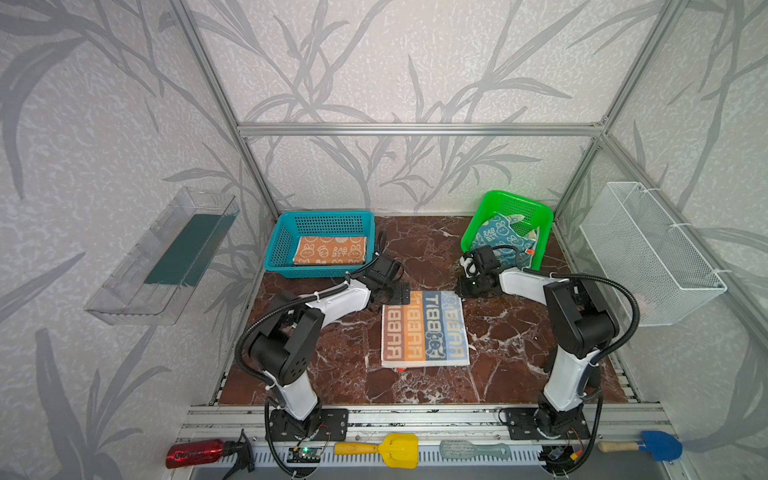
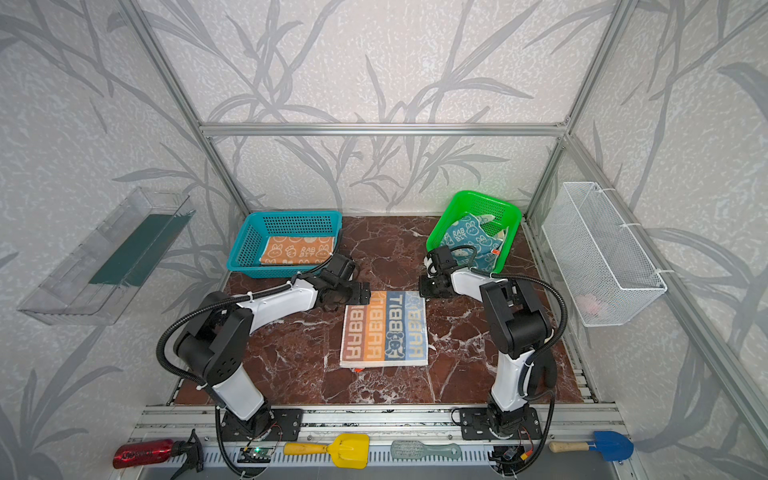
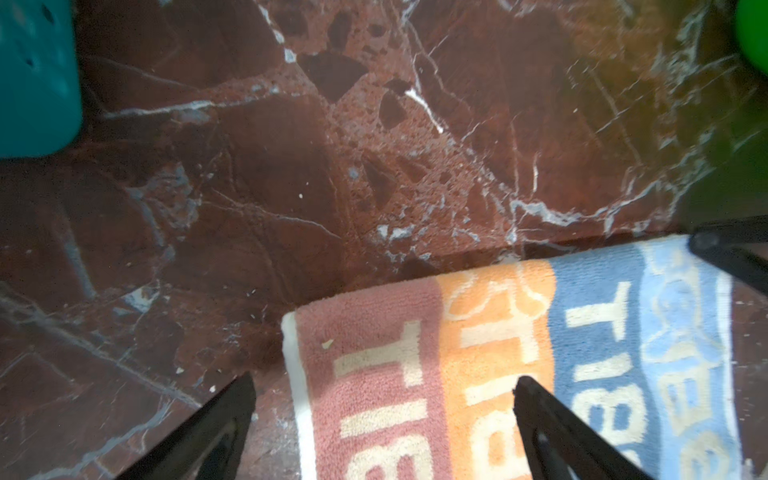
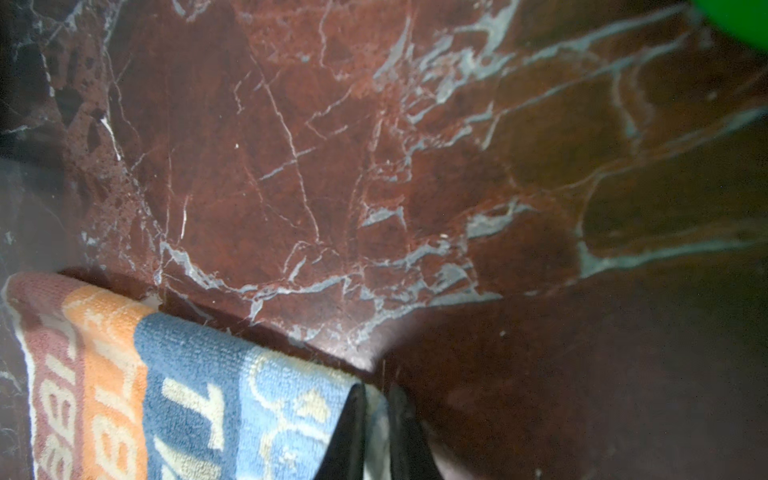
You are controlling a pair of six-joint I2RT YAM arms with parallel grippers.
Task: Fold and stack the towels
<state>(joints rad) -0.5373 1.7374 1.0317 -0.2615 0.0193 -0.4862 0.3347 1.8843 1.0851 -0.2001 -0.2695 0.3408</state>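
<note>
The striped towel [image 1: 424,328] [image 2: 384,328] with "RABBIT" letters lies flat on the marble table. My right gripper [image 4: 377,388] [image 1: 463,286] is shut on the white edge at its far right corner [image 4: 291,399]. At the far left corner [image 3: 374,353] my left gripper [image 3: 386,378] [image 1: 401,295] stands open, one finger over the marble and one over the orange stripe. The orange towel [image 1: 330,249] [image 2: 297,249] lies folded in the teal basket [image 1: 324,216]. Crumpled in the green basket [image 1: 511,197] is the teal-blue towel [image 1: 498,239] [image 2: 469,237].
A white wire basket [image 1: 648,249] hangs on the right wall and a clear tray [image 1: 166,257] on the left wall. Along the front rail lie a red bottle [image 1: 193,455], a yellow shovel [image 1: 395,449], a brush [image 1: 473,451] and a blue shovel [image 1: 656,444].
</note>
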